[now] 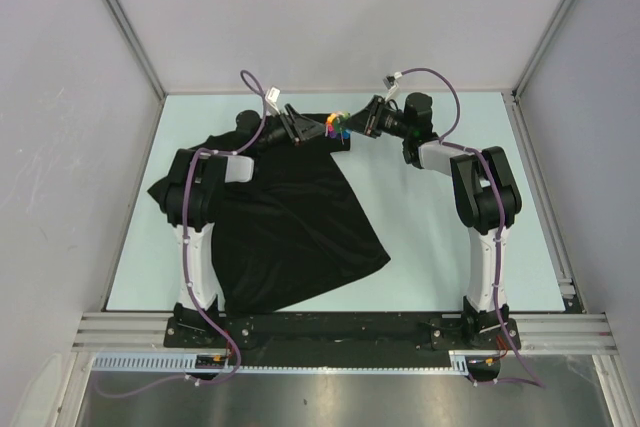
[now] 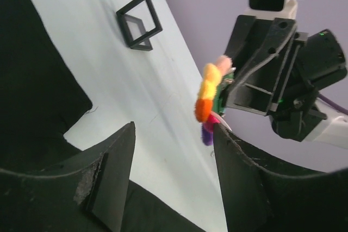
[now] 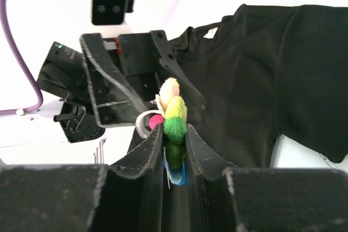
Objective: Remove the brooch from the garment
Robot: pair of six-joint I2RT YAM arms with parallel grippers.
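The brooch [image 1: 335,128], a fuzzy yellow, green, orange and purple ornament, is pinched between the fingers of my right gripper [image 1: 348,125] at the far middle of the table. In the right wrist view the gripper [image 3: 175,129] is shut on the brooch [image 3: 175,118]. My left gripper [image 1: 305,127] faces it, open and empty. In the left wrist view [image 2: 174,134] the brooch [image 2: 208,97] hangs just beyond the tip of its right finger [image 2: 239,177], off the cloth. The garment [image 1: 290,217], a black T-shirt, lies flat on the left half of the table and shows behind in the right wrist view [image 3: 272,80].
A small black square frame [image 2: 139,21] lies on the pale table beyond the left gripper. The shirt's white neck label [image 3: 211,32] shows at the collar. The table [image 1: 450,267] is walled at the back and both sides, with a metal rail along the near edge.
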